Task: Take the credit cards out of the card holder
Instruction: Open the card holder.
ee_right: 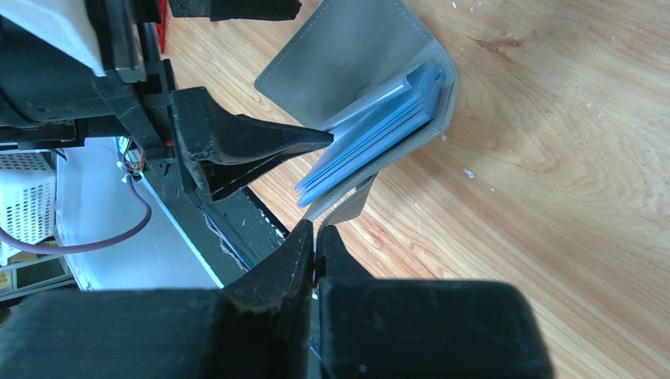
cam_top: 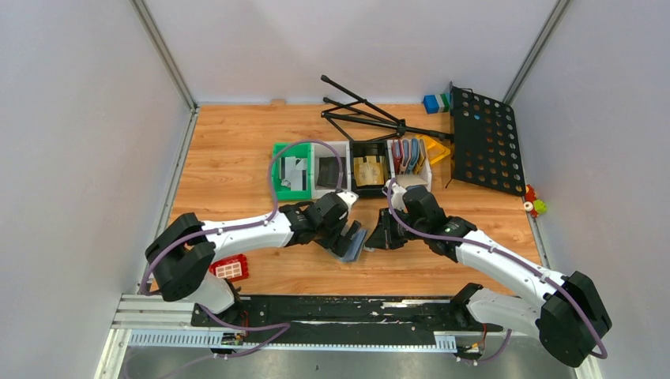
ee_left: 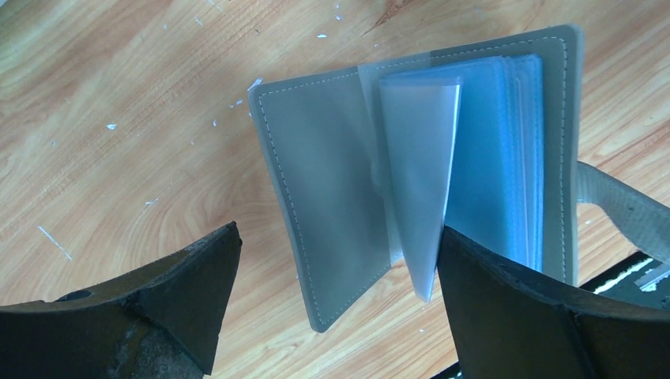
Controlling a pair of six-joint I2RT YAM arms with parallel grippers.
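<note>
The grey-blue card holder [cam_top: 353, 241] is held off the wooden table between my two grippers, opened like a book. In the left wrist view the card holder [ee_left: 332, 213] shows pale blue inner sleeves [ee_left: 498, 166] and one pale grey leaf [ee_left: 419, 174] standing out; I cannot tell whether that leaf is a card. My left gripper [ee_left: 338, 230] is open, its jaws either side of the holder's near edge, the right finger [ee_left: 506, 292] against the sleeves. My right gripper [ee_right: 316, 233] is shut on the holder's grey strap [ee_right: 348, 207]. The left gripper's right finger [ee_right: 261, 142] touches the sleeve stack [ee_right: 371, 134].
A row of small bins stands behind: a green bin [cam_top: 276, 150] with pale flat pieces, a white bin [cam_top: 344, 150], a black bin [cam_top: 369, 147] with a tan item, and a white bin [cam_top: 427, 170] with red and blue holders. A black stand [cam_top: 363, 114], a perforated panel [cam_top: 483, 142] and a red block [cam_top: 230, 268] are nearby.
</note>
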